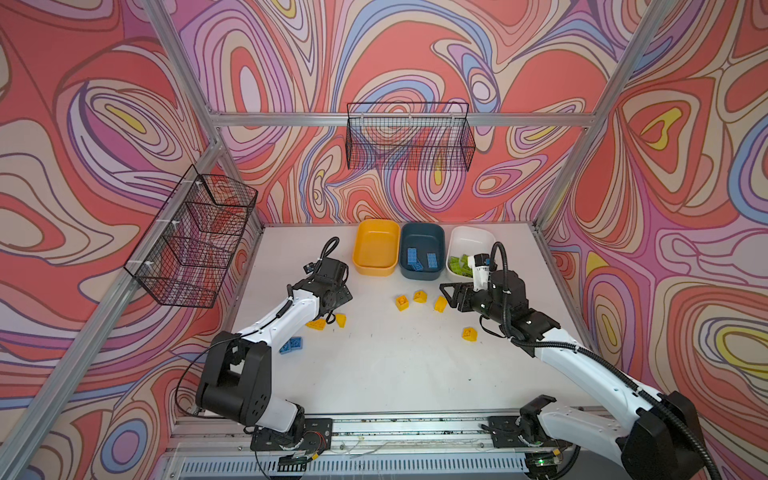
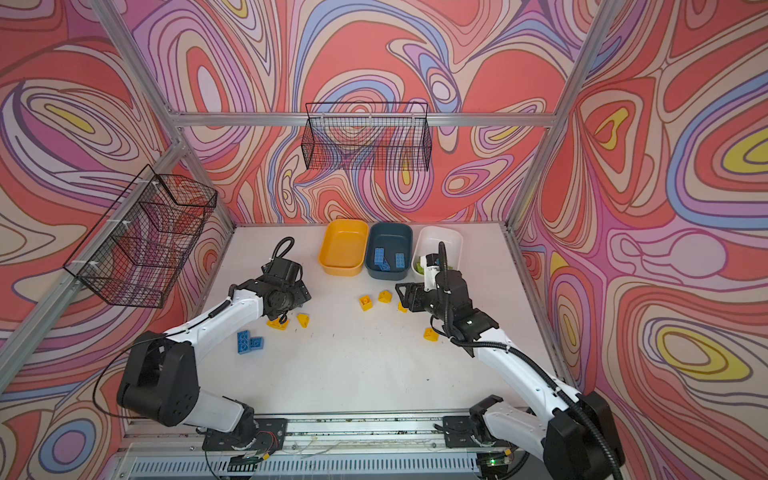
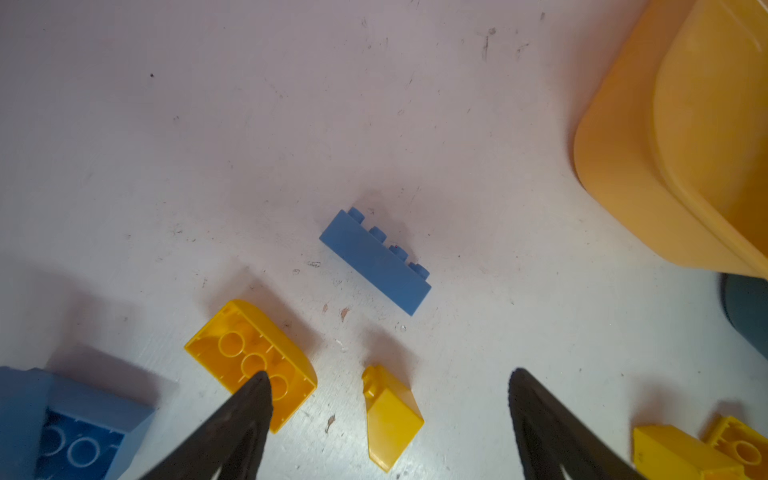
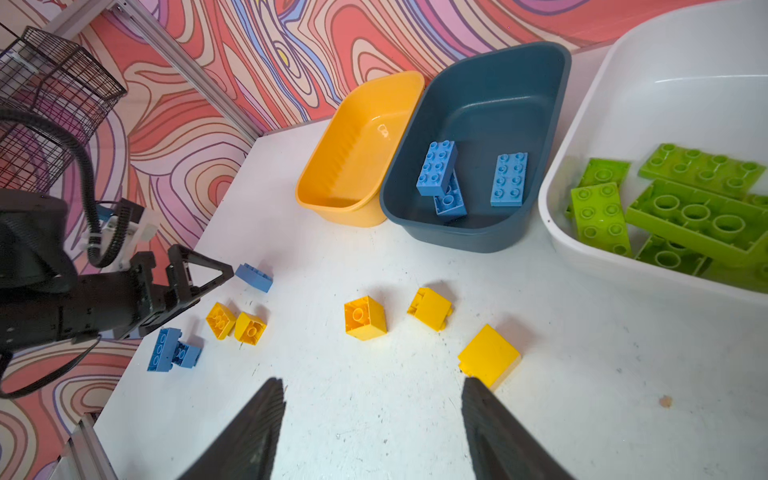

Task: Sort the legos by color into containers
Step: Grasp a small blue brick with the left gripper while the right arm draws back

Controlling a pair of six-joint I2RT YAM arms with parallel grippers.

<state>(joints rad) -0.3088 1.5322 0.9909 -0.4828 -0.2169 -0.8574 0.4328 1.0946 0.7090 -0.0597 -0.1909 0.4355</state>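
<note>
My left gripper (image 3: pixel 388 373) is open above the table, and a small sloped yellow lego (image 3: pixel 390 415) lies between its jaws, untouched. An upturned yellow lego (image 3: pixel 249 361) lies by one finger, and a blue lego (image 3: pixel 374 259) lies beyond. My right gripper (image 4: pixel 372 381) is open and empty over bare table, with a yellow lego (image 4: pixel 489 355) by one fingertip. The yellow container (image 1: pixel 374 269) is empty. The teal container (image 1: pixel 422 274) holds three blue legos (image 4: pixel 436 168). The white container (image 4: pixel 665 83) holds green legos (image 4: pixel 698 208).
More yellow legos (image 1: pixel 402 302) lie mid-table, with one (image 1: pixel 469 333) under the right arm. Two blue legos (image 2: pixel 248 341) lie beside the left arm. Black wire baskets (image 1: pixel 409 137) hang on the back and left walls. The three containers stand in a row at the table's back.
</note>
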